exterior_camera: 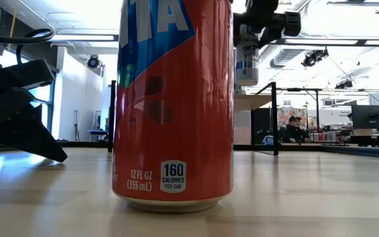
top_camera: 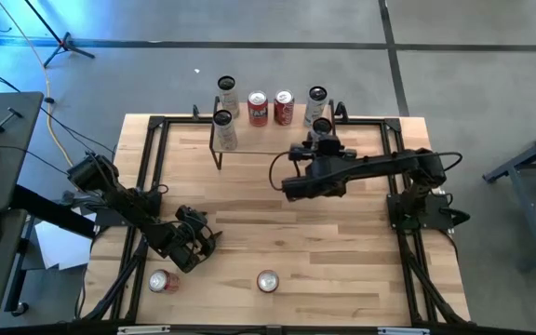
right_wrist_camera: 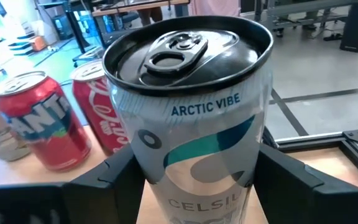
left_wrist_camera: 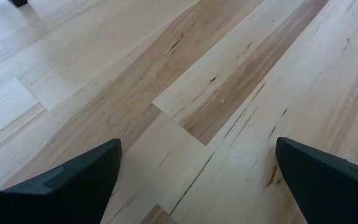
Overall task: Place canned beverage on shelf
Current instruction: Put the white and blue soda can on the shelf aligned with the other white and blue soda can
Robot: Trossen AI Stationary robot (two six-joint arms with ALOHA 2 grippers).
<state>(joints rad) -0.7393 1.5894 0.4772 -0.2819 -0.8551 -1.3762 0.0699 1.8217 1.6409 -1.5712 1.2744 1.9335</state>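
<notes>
right gripper (top_camera: 321,140) fingers clamped, arm extended; left gripper (top_camera: 194,244) fingers spread.

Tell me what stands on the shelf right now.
On the shelf: three silver cans and two red cans. The right pincer holds a sixth can there; its base is hidden.

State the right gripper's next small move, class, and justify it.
Probably lower the can and let go: the right gripper is shut on the white Celsius can, held over the shelf beside the red cans already there.
</notes>
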